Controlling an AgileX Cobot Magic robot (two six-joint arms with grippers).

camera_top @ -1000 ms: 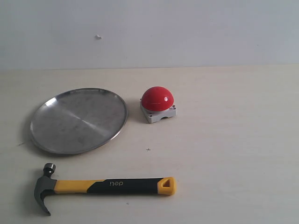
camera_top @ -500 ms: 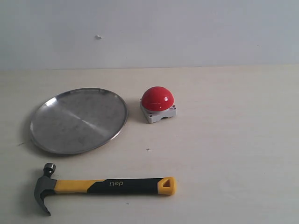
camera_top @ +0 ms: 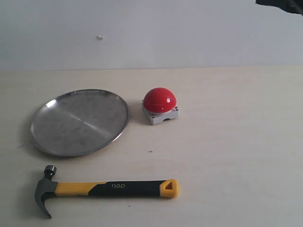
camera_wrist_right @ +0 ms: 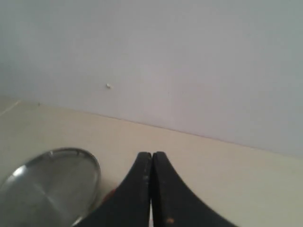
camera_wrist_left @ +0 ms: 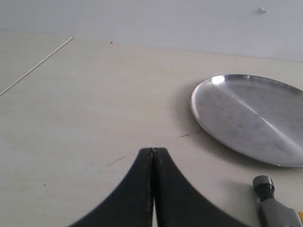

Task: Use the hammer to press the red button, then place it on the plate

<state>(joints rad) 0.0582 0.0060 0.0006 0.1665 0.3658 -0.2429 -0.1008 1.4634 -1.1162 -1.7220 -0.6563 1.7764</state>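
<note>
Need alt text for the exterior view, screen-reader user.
A yellow-and-black claw hammer lies flat on a pale table low in frame, head to the left, untouched. Above it sit an empty silver plate on the left and a red button to its right, apart; a dark robot part clips the top right corner.

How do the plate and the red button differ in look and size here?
The plate is flat, shallow, dull silver metal; the red button is a glossy red dome on a light-grey square base. The plate is much wider than the red button. Both rest on the table, apart, with nothing on them.
</note>
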